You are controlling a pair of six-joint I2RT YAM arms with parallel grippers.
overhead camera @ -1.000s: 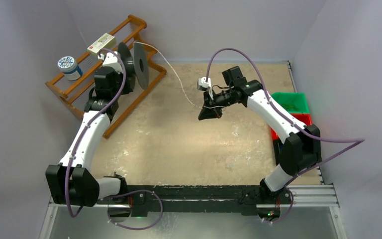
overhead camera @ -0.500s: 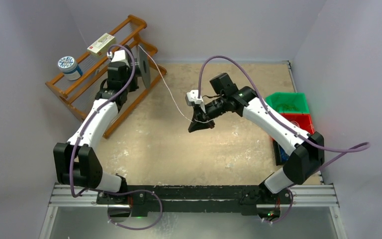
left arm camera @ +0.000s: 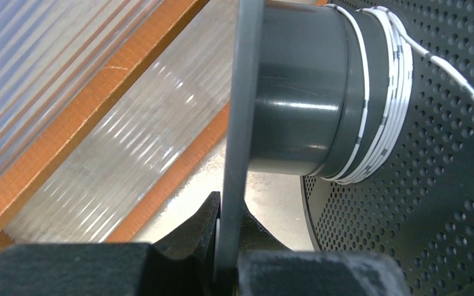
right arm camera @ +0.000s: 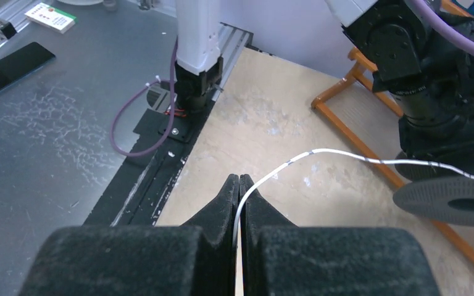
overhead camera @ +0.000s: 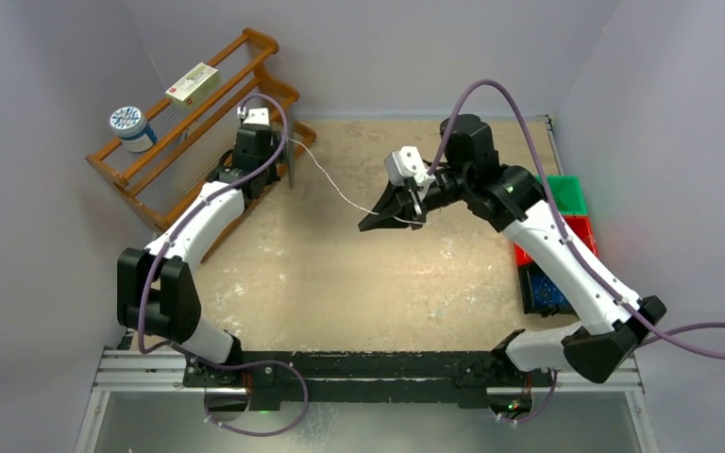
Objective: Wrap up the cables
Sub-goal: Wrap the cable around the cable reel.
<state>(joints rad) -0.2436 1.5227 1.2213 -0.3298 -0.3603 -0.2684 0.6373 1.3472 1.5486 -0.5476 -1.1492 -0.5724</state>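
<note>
We see the left gripper [left arm camera: 228,211] closed tight on the thin outer flange of a dark grey plastic spool [left arm camera: 290,86]. Its black fingers pinch that disc from both sides, beside the orange-brown wooden rack [overhead camera: 245,42] at the far left of the tan table [overhead camera: 340,283]. The spool stands on edge to the overhead camera. Its second, larger flange is perforated with small holes.

The thin white cable [left arm camera: 384,92], marked with short dark dashes, lies in a few turns around the hub, pressed against the perforated flange. From there it leaves the spool and runs through the air above the table, to the right and toward the near side, to the right gripper [right arm camera: 239,182]. That gripper is also shut, and the cable is nipped between its two black fingertips and passes down the seam between them. The right gripper hangs above the middle of the table, well apart from the spool, with its fingers pointing toward the left arm's base.

On the rack sit a round white-and-blue tin [overhead camera: 129,127] and a flat white box [overhead camera: 193,83]. At the table's right edge stand a green bin [overhead camera: 552,193], a red bin [overhead camera: 578,226] and a black bin with blue things in it.
</note>
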